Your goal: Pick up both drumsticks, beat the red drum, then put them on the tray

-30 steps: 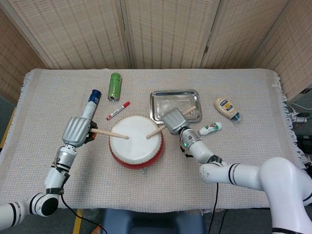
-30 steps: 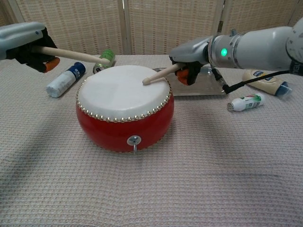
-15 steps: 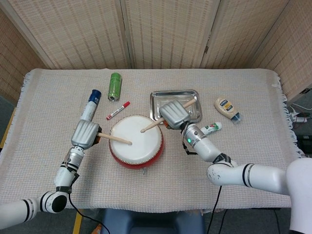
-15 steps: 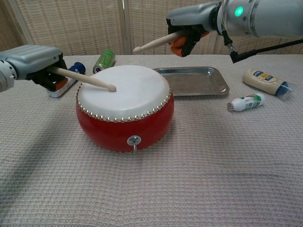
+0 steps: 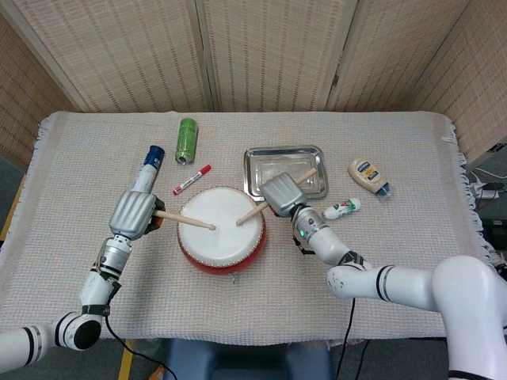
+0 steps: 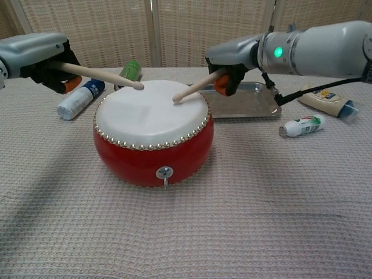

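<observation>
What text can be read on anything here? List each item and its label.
No text reads clearly.
Green can: print too small.
Blue-capped white bottle: dark marks, blurred.
Cream squeeze bottle: dark label, illegible.
Small white bottle: red and green print, illegible.
Red marker: no legible text.

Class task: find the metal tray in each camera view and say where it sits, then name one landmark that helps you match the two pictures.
Head view: the metal tray lies upper centre, just beyond the red drum, partly behind the right hand.
Chest view: the tray shows right of centre, behind the drum.
Shared landmark: the drum.
</observation>
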Motion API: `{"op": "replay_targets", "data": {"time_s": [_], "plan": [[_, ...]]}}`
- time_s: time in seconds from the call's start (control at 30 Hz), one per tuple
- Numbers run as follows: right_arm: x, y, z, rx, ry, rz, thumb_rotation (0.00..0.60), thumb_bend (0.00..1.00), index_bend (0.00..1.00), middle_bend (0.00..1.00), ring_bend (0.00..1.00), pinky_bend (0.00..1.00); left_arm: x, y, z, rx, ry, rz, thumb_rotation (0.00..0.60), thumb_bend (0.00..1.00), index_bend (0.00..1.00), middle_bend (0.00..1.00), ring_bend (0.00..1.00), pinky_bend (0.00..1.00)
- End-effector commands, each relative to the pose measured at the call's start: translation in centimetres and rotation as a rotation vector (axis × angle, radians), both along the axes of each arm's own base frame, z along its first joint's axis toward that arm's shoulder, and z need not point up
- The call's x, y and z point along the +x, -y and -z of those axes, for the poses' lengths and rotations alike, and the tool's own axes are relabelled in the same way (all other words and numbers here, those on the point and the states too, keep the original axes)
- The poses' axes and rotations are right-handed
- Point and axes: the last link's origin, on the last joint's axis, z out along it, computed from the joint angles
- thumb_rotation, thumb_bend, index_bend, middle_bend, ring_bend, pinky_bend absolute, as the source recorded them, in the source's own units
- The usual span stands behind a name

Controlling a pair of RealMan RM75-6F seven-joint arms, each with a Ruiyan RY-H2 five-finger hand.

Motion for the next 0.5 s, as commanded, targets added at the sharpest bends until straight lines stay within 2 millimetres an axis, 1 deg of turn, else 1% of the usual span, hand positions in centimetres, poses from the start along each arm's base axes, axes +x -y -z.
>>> {"op": "replay_targets", "data": {"time_s": [0.03, 0.1, 0.2, 0.43, 0.5], "plan": [[1.3, -0.5, -2.8, -0.015, 0.123, -0.022, 0.600, 0.86, 1.00, 1.00, 1.00, 1.00, -0.8, -0.1, 2.3, -0.044, -0.082, -0.012, 0.600, 0.57, 0.93, 1.00, 1.00, 1.00], [1.2, -0.6, -3.2, -0.011, 0.127, -0.025, 0.600, 0.86, 1.00, 1.00, 1.00, 1.00, -1.2, -0.2, 3.0, -0.053, -0.110, -0.022, 0.600, 0.57, 0.93, 1.00, 1.00, 1.00], [0.5, -0.5, -2.6, 0.003, 0.087, -0.012, 0.600, 0.86, 1.00, 1.00, 1.00, 1.00, -1.1, -0.3, 2.4, -0.023, -0.096, -0.019, 0.600, 0.57, 0.93, 1.00, 1.00, 1.00], [-2.1, 0.2, 1.3, 0.023, -0.115, -0.001, 0.600, 0.86, 1.00, 1.00, 1.00, 1.00, 0.0, 0.1, -1.9, 0.060, 0.048, 0.000, 0.600, 0.57, 0.93, 1.00, 1.00, 1.00], [-2.3, 0.3, 1.7, 0.015, -0.138, -0.001, 0.600, 0.86, 1.00, 1.00, 1.00, 1.00, -0.1, 0.2, -2.5, 0.063, 0.065, -0.003, 0.600, 0.57, 0.93, 1.00, 1.00, 1.00]]}}
